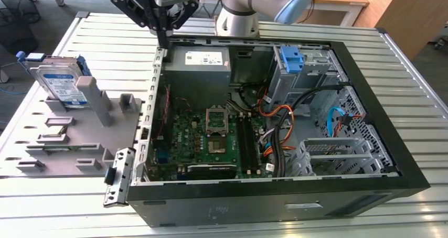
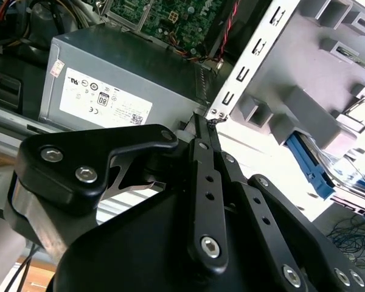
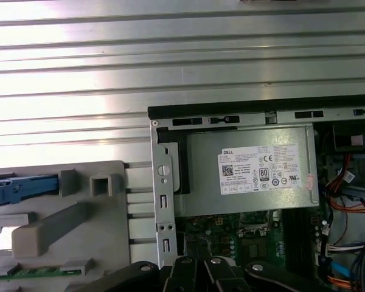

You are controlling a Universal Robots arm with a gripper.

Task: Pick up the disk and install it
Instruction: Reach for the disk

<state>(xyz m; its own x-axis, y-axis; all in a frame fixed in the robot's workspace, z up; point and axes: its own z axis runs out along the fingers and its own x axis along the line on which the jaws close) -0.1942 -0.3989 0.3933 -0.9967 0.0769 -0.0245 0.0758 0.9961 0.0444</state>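
While scanning the exterior view, note the black two-finger end effector (image 1: 162, 41), tips pressed together and pinching nothing, hanging just above the rear corner of the open black metal computer case (image 1: 245, 209). Find the flat rectangular silver metal disk (image 1: 62, 86), with a white-and-blue label and a blue plastic bracket around it, well apart on the exterior view's left. Propped upright in a slot of the grey moulded plastic fixture (image 1: 70, 149) on the slatted metal desk (image 1: 63, 206); judge that stance as meant to offer an upper edge for pinching. Take the case, laid on its side with the panel off, as placed for reach from above. See the grey metal power supply box (image 3: 249, 176) in the first wrist view, bearing a white sticker of certification symbols; print left unread.
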